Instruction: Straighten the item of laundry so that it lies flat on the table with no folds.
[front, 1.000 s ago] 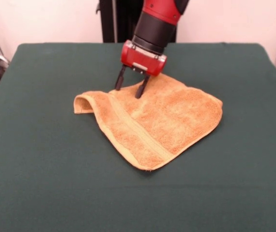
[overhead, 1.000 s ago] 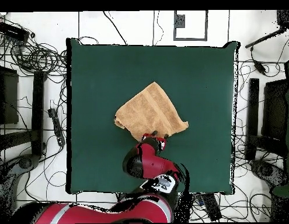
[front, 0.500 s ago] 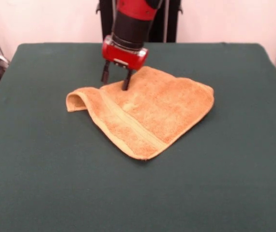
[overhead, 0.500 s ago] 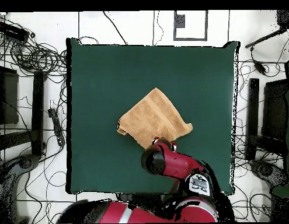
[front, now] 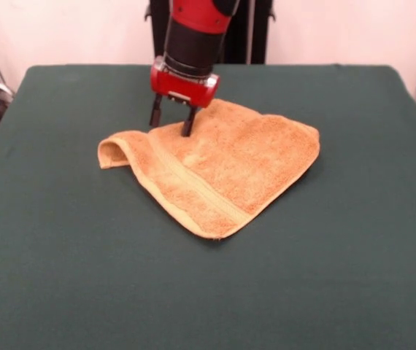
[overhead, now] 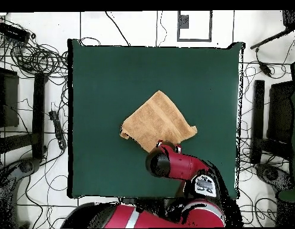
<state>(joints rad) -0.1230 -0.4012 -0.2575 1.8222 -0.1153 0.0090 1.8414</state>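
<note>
Towel dragged left and slightly up-frame over the last second, now nearly stopped; still not flat.

The towel (front: pixel 215 168) sits centre-frame in the front view, a rough diamond with its left corner (front: pixel 114 151) curled up and over into a loop, woven band (front: pixel 193 188) running diagonally along the lower-left edge. Overhead view puts it mid-desk, just right of centre (overhead: pixel 158 119). Compared with a second ago the whole cloth has shifted left with the arm, but the curl hasn't opened, so the drag moved it rather than unfolded it. The tool (front: pixel 171 124) stands at the towel's upper edge with its fingers spread apart, one tip on the cloth, the other at or just off the edge; not clamped on anything I can see. Desk (front: pixel 62 277) bare around it. My read: the left corner needs picking up and pulling outward next.
</note>
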